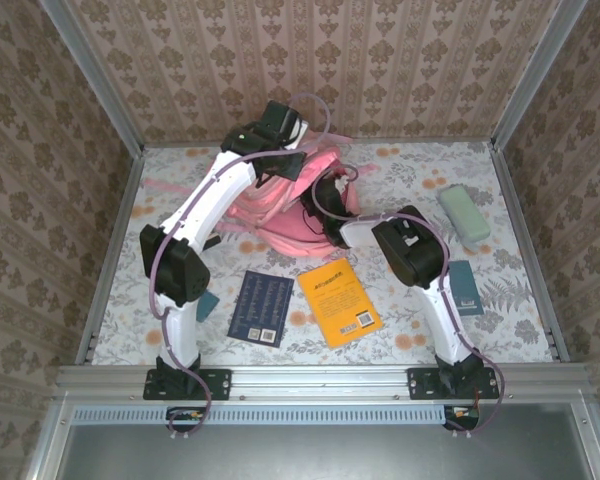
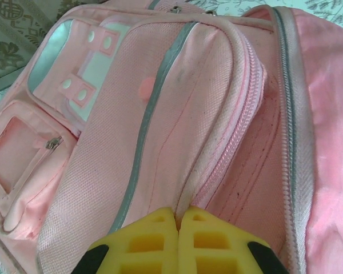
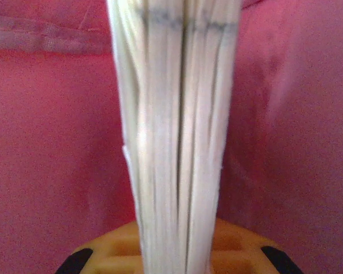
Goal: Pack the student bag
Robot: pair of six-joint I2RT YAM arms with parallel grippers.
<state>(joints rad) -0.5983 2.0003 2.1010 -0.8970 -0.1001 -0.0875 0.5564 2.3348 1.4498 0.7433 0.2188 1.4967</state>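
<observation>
Centrally at the far side of the floral-printed tabletop [image 1: 400, 170], close to the wallpapered back wall [image 1: 380, 60], lies the large soft pink fabric student bag [image 1: 275, 222], with open surface left and right of it. Nearer than the bag lie a dark blue book [image 1: 260, 308] and an orange book [image 1: 340, 300], a pale green pouch [image 1: 464, 212] to its right. The left gripper [image 2: 178, 220] is pinched on the bag's zip-edged flap, and the right gripper [image 3: 174, 254] clamps a white-paged book [image 3: 177, 114] amid pink fabric.
</observation>
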